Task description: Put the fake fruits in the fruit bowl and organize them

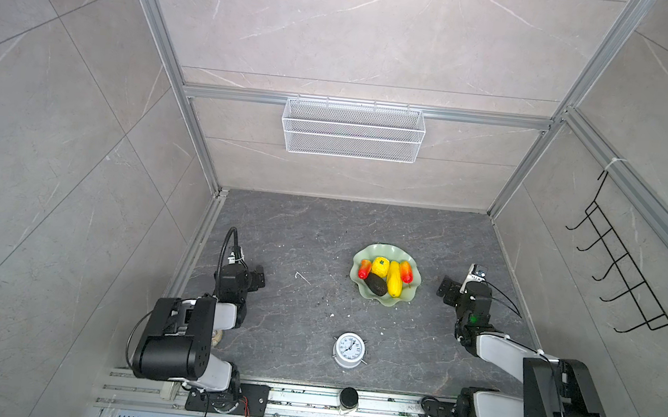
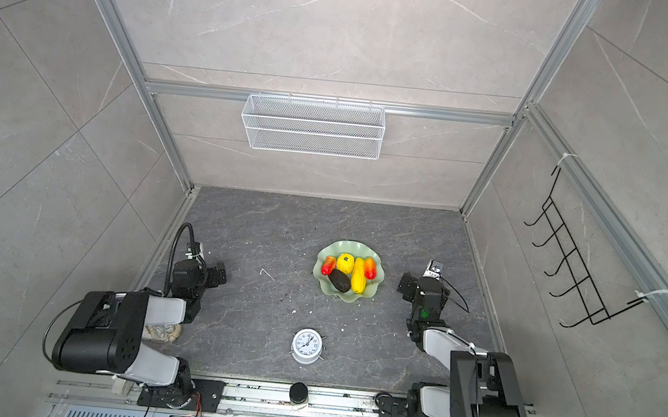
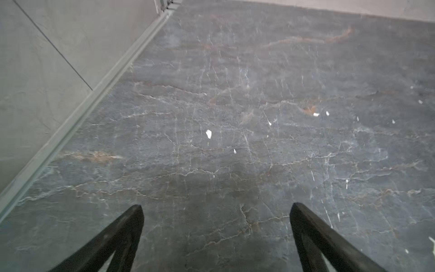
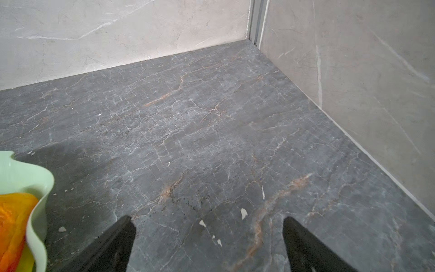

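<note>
Jaws on left gripper (image 3: 215, 208) and right gripper (image 4: 209, 220): spread, gripping nothing. Fake fruits (image 1: 394, 281) lie in fruit bowl (image 1: 384, 249), toward right edge of surface (image 1: 292, 318).

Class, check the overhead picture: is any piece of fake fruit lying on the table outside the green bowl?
No, all five fake fruits lie inside the fruit bowl.

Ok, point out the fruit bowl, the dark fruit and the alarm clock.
fruit bowl (image 1: 389, 250): in a top view, bare far rim.
dark fruit (image 1: 376, 284): in a top view, mid-body.
alarm clock (image 1: 348, 346): in a top view, dial centre.
</note>
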